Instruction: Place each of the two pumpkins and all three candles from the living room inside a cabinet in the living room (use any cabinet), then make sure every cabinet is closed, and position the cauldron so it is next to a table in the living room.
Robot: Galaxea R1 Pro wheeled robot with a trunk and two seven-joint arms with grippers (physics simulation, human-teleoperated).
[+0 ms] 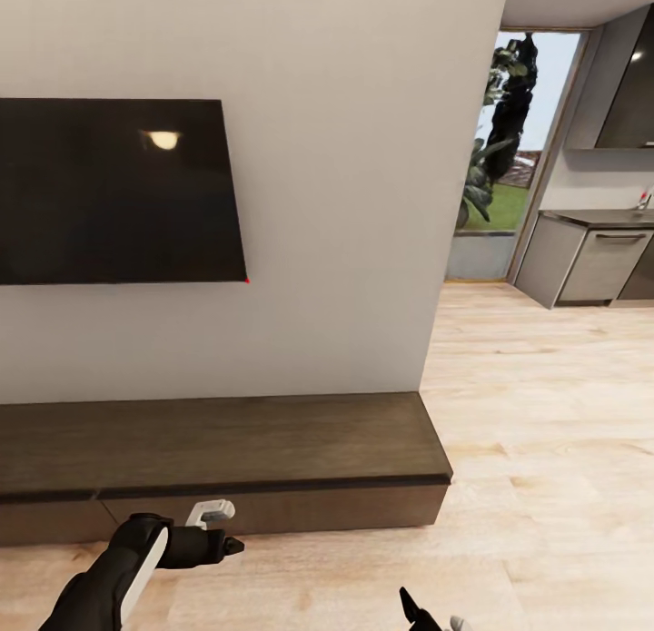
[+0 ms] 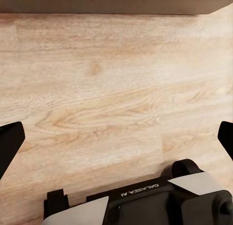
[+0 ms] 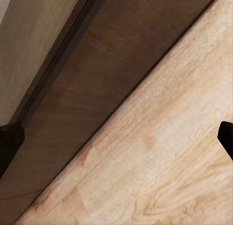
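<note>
Two arms hang low in front of the cabinet (image 1: 227, 458), the long dark-brown unit standing against the pale wall under a black wall screen (image 1: 113, 191). Its flat fronts all look pushed in flush. The left gripper (image 1: 222, 536) hovers just in front of the cabinet's front face, close above the light wooden floor (image 1: 545, 449); in its wrist view the two fingertips (image 2: 10, 142) stand wide apart with only floorboards between them, nothing held. The right gripper (image 1: 427, 613) pokes up low in the head view, and its own camera shows the dark finger tips (image 3: 9, 142) spread far apart over the cabinet's lower edge and the floor, empty too. Off to the right, grey kitchen units (image 1: 590, 263) sit beside a doorway.
</note>
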